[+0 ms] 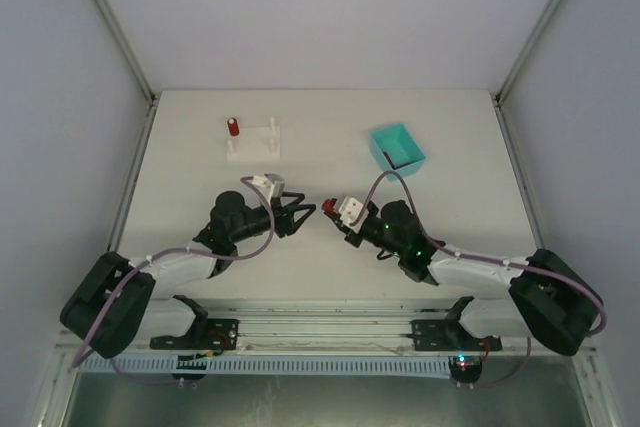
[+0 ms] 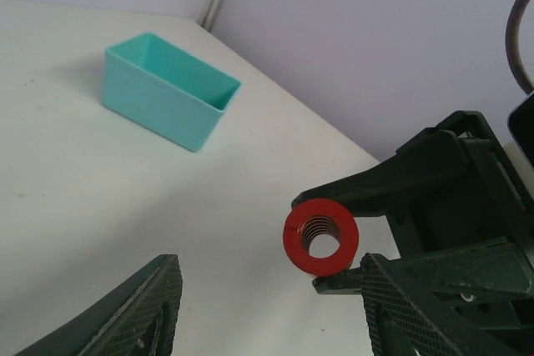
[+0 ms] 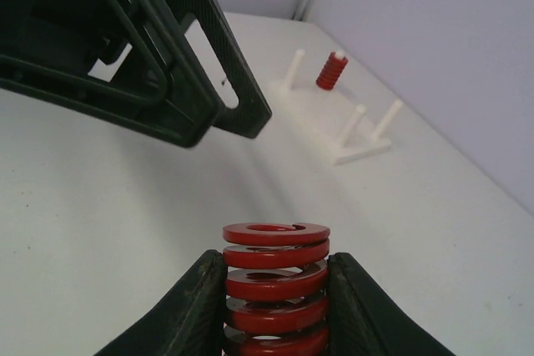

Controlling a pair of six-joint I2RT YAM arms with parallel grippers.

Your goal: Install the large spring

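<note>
Bin: teal bin on the table, well right of the peg stand; contents cannot be made out.
Peg stand: white; small red spring seated on its far-left peg, seen from above.
Large spring: red, broad flat coils; off the peg stand, nearer the arm bases.
Right gripper: clamped on the large spring's sides.
Left gripper: jaws partly apart, holding nothing, tips facing the large spring.
Left wrist only: spring's hollow end, a ring.
Right wrist only: coils stacked side-on.
</note>
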